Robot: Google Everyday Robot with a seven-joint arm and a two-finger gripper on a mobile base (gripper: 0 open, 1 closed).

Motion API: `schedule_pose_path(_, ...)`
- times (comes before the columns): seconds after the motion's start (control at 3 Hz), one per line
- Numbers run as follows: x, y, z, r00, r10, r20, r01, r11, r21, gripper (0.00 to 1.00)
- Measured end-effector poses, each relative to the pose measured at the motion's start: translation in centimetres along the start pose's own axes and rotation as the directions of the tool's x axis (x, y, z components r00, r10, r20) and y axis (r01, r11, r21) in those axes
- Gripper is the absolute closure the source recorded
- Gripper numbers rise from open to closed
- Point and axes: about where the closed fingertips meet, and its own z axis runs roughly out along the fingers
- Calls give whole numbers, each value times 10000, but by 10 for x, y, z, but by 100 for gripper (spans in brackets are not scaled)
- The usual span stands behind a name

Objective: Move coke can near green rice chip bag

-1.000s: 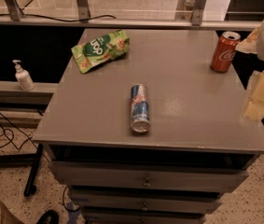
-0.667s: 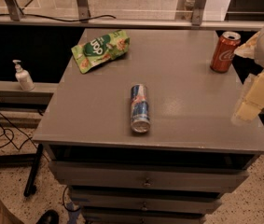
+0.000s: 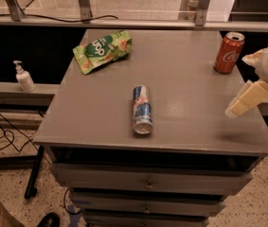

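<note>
Camera view, nearest part first: what is seen there?

A dark shoe [image 3: 48,219] is seen on the floor, below and to the left of the blue-and-silver can [image 3: 142,109]. That can is laid on its side in the middle of a grey cabinet [image 3: 91,126], and drawers [image 3: 147,183] are seen beneath it.

Where is the gripper found?

The gripper [image 3: 248,97] is held over the right edge of the cabinet top, to the right of the blue-and-silver can and about level with it. It is spread wide.

And further back?

A soap bottle [image 3: 23,77] is stood on a ledge off the cabinet, well to the left of the blue-and-silver can. The coke can [image 3: 228,52] is stood upright beyond and to the right of the blue-and-silver can, near the far right corner, apart from the gripper. The green chip bag [image 3: 102,50] is laid flat beyond and to the left of the blue-and-silver can, well apart from the coke can.
</note>
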Motion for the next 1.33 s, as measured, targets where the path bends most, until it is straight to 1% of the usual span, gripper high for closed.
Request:
schedule_pose_path(0.33,10,-47,22,9933,513,1038,-580,9964,627,0)
schedule_pose_path(0.67,19,-90,37,9763,1068,1884,-1287,9858,1077,0)
schedule_pose_path(1.0,25,-121,44,9533,1547,2593,-1952,9710,1384,0)
schedule_pose_path(1.33,21,-149,50,9147,2017,3502,-2653,9533,1441,0)
